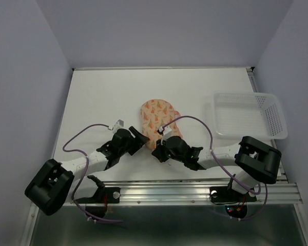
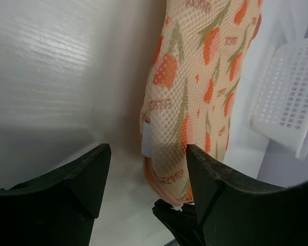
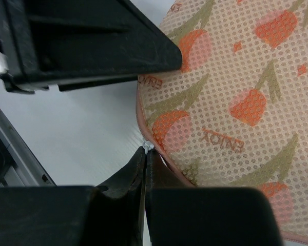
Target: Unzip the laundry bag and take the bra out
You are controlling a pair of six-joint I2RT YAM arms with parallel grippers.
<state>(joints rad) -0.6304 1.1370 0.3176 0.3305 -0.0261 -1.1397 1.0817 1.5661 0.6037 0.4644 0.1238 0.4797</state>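
- Status: laundry bag [image 1: 156,115] lies flat near the middle of the table [image 1: 102,97], a little toward the far edge. The mesh basket [image 1: 277,120] sits well apart at the right edge.
- Right end effector [image 3: 145,154]: fingers together at the bag's near end, on the pink zip edge. A small pale zip tab [image 3: 147,146] shows right at the tips, and I judge it pinched between them.
- Left end effector [image 2: 149,169]: fingers apart with nothing between them, hovering just beside the near-left side of the bag. The bag fabric lies ahead of the gap and runs behind the right finger.
- Bra: not visible in any view. I presume it is inside the bag but cannot confirm this through the mesh.
- Step in hand: unzipping. The zip edge looks closed where I can see it, so extraction has not begun.
- Next move calls for:
  - the left closing on the bag fabric near the zip end, to anchor it;
  - the right drawing the tab along the curved edge.
- Risk: without an anchor, the soft bag may slide with the pull.
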